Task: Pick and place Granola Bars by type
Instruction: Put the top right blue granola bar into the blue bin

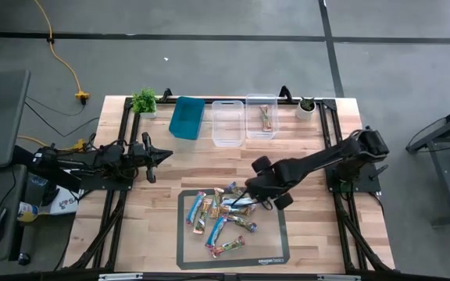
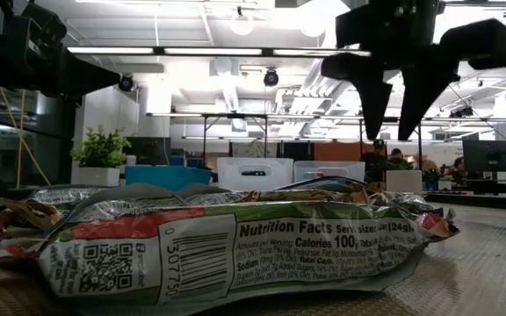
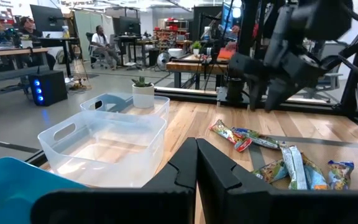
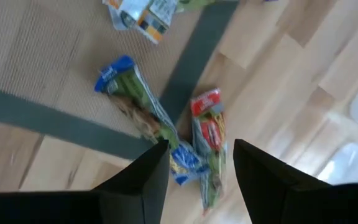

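Note:
Several granola bars lie in a loose pile on a grey-edged mat; their wrappers are blue, green, orange and red. One more bar lies in the far clear bin. My right gripper hangs open above the pile's far right edge. In the right wrist view its fingers stand on either side of a blue-ended bar and a red-ended bar, clear of both. The low view shows it well above the bars. My left gripper is shut and waits at the table's left.
Along the far edge stand a teal bin, a clear bin and a second clear bin. A leafy plant and a small pot sit at the far corners. Bare wood lies between mat and bins.

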